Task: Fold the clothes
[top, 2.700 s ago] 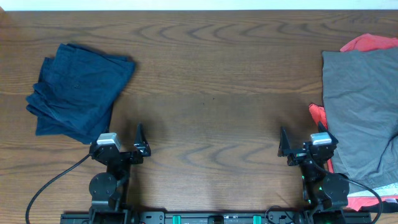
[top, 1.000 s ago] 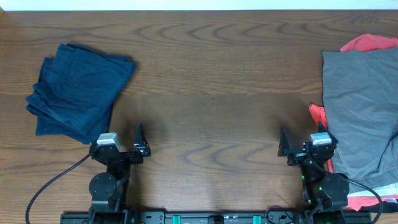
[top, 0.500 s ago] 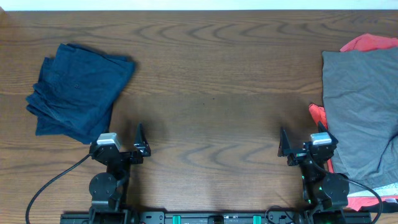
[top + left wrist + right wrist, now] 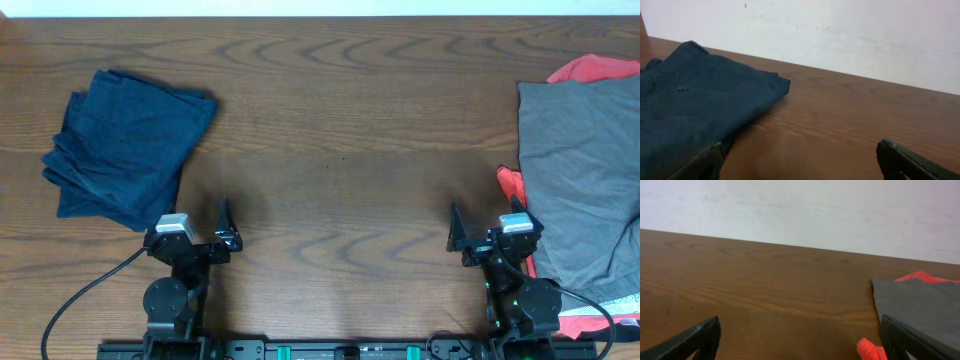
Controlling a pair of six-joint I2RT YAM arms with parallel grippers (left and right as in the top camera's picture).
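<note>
Three garments lie on the wooden worktop [image 4: 340,130], all towards its ends, with bare wood across its middle. At the worktop's left end sits a dark blue garment [image 4: 125,145], folded into a rough, slightly skewed stack with layered edges showing at its near left corner. At the worktop's right end a grey garment [image 4: 580,180] is spread flat and unfolded, running off the worktop's right edge in the overhead view. A red garment [image 4: 595,68] lies under it, showing at the grey one's far edge and again in a strip along the side facing the worktop's middle. The left gripper [image 4: 799,155] is held well above the worktop's near edge, its jaws spread wide with nothing between them. The blue garment's near corner lies just beyond its left finger [image 4: 702,162], and whether they touch cannot be told. The right gripper [image 4: 800,325] is also held above the worktop's near edge, towards the right end, jaws wide apart and empty. The grey garment and a bit of red cloth appear just beside its right finger [image 4: 910,340]. A pale wall [image 4: 840,30] rises behind the worktop's far edge.
</note>
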